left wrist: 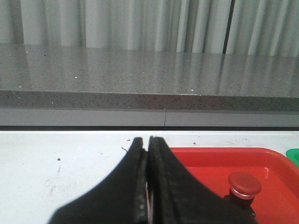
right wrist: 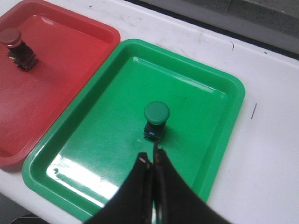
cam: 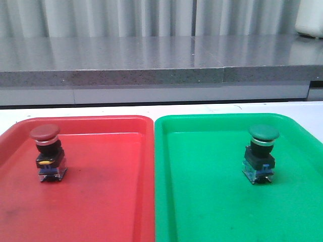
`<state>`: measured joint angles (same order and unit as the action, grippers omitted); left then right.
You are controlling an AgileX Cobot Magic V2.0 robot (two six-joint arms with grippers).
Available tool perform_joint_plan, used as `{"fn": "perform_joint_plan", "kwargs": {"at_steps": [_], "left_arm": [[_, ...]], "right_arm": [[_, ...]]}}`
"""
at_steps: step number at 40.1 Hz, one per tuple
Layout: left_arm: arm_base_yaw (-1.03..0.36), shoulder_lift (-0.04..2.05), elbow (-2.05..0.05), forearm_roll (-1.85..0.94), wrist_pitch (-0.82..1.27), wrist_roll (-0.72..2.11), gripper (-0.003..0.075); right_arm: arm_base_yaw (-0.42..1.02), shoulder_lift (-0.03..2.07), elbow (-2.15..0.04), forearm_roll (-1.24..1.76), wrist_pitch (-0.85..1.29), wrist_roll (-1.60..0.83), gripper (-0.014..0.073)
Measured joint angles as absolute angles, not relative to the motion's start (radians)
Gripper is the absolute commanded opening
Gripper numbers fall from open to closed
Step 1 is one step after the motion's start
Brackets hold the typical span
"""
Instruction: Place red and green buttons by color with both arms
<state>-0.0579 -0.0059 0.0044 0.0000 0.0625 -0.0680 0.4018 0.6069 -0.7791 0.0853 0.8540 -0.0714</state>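
Front view, buttons: the red mushroom-head push-button [cam: 48, 153], dark red cap on a black body and blue base, stands upright in the red plastic tray [cam: 101, 206]; the green mushroom-head push-button [cam: 261, 154] stands upright in the green plastic tray [cam: 212, 201]. Each sits on its own colour, so the sorting looks done.
Front view, arms: neither is visible.
Front view, room: a white tabletop [cam: 313, 108], a grey speckled ledge [cam: 151, 60] and pale curtains behind.
Left wrist view, tool: the left gripper [left wrist: 148, 154] has its jaws pressed together, holding nothing, above the white tabletop beside the red tray, clear of the red button.
Right wrist view, tool: the right gripper [right wrist: 152, 163] is likewise closed and empty, hovering well above the level of the green button.
Handling: the buttons seem light, rigid, top-heavy and smooth-capped; the squarer black body probably offers the steadiest hold.
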Motion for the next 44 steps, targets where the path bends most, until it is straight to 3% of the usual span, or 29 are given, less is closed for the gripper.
{"fn": "perform_joint_plan", "kwargs": {"at_steps": [44], "left_arm": [[-0.01, -0.006, 0.004, 0.014, 0.062, -0.089, -0.002]], "right_arm": [[0.402, 0.607, -0.779, 0.085, 0.854, -0.071, -0.007]]}}
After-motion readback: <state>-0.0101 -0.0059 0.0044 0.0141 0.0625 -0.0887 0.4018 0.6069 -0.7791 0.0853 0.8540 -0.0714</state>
